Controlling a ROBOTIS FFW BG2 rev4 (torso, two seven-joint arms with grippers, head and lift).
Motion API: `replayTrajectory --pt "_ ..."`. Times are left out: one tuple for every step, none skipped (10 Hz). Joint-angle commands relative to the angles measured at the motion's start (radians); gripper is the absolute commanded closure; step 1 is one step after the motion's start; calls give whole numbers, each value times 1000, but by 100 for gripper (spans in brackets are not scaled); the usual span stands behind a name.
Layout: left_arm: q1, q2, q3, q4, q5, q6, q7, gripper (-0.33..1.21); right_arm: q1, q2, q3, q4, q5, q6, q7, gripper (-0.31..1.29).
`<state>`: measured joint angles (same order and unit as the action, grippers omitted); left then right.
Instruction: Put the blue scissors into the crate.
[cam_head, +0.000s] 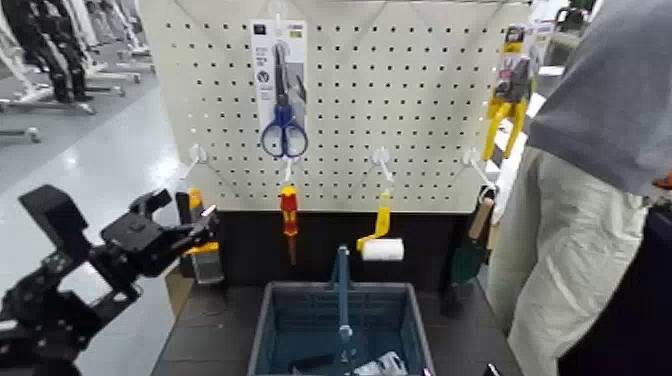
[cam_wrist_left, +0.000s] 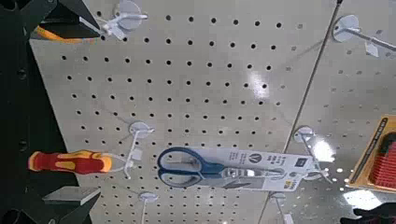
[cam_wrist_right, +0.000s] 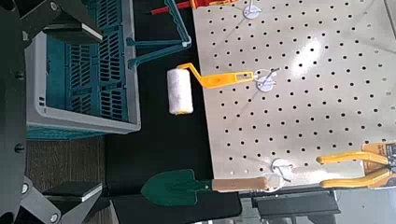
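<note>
On the white pegboard (cam_head: 400, 90) in our head view hangs one pair of blue scissors (cam_head: 283, 122), fixed to a tall white card whose print we cannot read. Below it hang one red-and-yellow screwdriver (cam_head: 289, 216) and one small paint roller (cam_head: 379, 243) with a yellow handle; at the board's right edge we count one yellow-handled tool (cam_head: 503, 112) on a card and one green trowel (cam_head: 470, 248). The crate (cam_head: 268, 325) sits on the dark table beneath the board, well below the scissors. Our left gripper (cam_head: 190, 232) is raised at the left, beside the board's lower corner, fingers apart and holding nothing. A person in a grey top (cam_head: 600, 90) stands at the right.

From the left wrist, we see the blue scissors (cam_wrist_left: 191, 167) on their card against the pegboard, the screwdriver (cam_wrist_left: 75, 161) near them, and the finger (cam_wrist_left: 75, 195) tips spread.

From the right wrist, we see the crate (cam_wrist_right: 84, 75), roller (cam_wrist_right: 179, 91) and trowel (cam_wrist_right: 173, 188); the right gripper's fingers (cam_wrist_right: 70, 194) stand wide apart, empty.
</note>
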<state>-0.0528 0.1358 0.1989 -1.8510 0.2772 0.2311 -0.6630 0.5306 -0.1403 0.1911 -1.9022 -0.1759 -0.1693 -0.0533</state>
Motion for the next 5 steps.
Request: replayTrajectory --pt "-105 31 -15 52 20 50 -83 11 -6 1 1 0 -1 7 7 18" --pt "-139 34 -24 76 23 60 -116 11 -8 1 1 2 -4 8 9 18" --pt "-170 44 -36 95 26 70 -142 11 -9 1 1 3 -4 8 10 18" --pt "-196 51 -45 108 34 83 -168 11 -11 1 1 5 -5 10 12 18" --pt "-216 57 -52 124 46 93 -181 11 -14 2 1 6 -7 10 13 18"
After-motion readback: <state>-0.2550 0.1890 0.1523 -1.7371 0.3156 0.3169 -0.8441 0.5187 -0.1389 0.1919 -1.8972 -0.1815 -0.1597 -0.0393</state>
